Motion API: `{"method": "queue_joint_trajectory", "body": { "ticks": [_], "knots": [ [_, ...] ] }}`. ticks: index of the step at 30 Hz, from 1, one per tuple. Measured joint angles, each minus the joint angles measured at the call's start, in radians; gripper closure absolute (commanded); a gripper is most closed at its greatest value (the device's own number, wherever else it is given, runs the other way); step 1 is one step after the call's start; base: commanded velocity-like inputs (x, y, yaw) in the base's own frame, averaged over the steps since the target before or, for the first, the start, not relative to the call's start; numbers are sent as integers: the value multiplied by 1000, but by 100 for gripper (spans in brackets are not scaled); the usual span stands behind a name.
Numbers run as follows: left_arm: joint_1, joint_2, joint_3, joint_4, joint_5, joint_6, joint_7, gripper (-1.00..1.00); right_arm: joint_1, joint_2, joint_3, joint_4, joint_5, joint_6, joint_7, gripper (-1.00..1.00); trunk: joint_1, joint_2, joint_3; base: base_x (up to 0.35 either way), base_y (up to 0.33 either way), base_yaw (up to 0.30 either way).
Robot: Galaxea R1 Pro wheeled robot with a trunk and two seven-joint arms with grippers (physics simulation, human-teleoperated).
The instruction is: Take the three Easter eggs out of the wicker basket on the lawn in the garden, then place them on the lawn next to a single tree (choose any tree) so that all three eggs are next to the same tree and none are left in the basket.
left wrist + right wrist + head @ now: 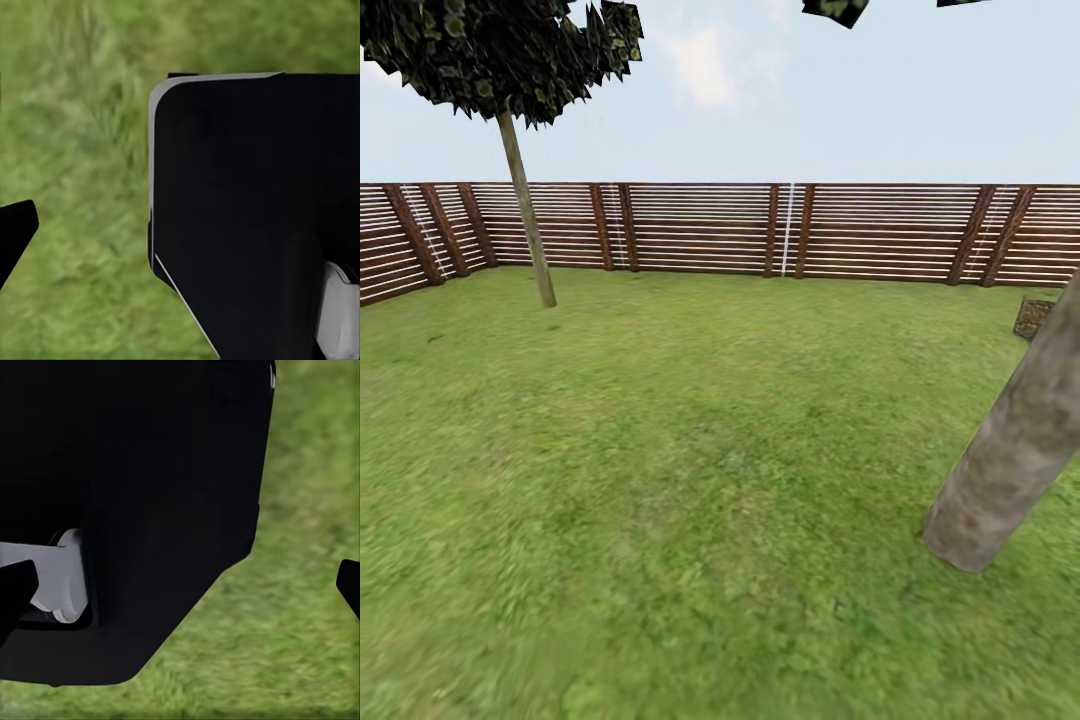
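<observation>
Across the lower two thirds of my head view spreads the broad green lawn [660,480] of short grass, bare of any egg or basket as far as I can see. At the right edge a thick, pale grey-green mottled tree trunk [1010,450] leans up out of the frame, near me. At the upper left a second tree with a slim straight trunk [528,215] and dark leaves stands well off, just before the brown slatted wooden fence [760,230] that crosses the picture. A small dark woven-looking thing [1032,318] sits at the right edge by the fence; I cannot tell what it is.

My left pincer [15,232] shows as one black fingertip over grass beside a large black body panel [255,210]; whether it is apart or together I cannot tell. My right pincer [180,585] has its two black tips at opposite edges of the view, apart, nothing between them.

I judge I am on my way: no egg in hand, none laid by a tree here.
</observation>
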Motion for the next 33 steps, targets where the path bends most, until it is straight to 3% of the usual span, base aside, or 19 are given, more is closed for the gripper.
{"method": "queue_joint_trajectory", "body": {
  "ticks": [27, 33],
  "knots": [
    [1, 4, -2, 0, 0, -34, -3, -100, 0, -1, 0, 1, 0, 1, 0, -100, -104, 190, 85, 0, 0, 0],
    [1, 4, -1, 0, 0, -35, -3, -100, 0, -1, 1, 1, 0, 1, 0, -100, -104, 190, 85, 0, 0, 0]
  ]
}}
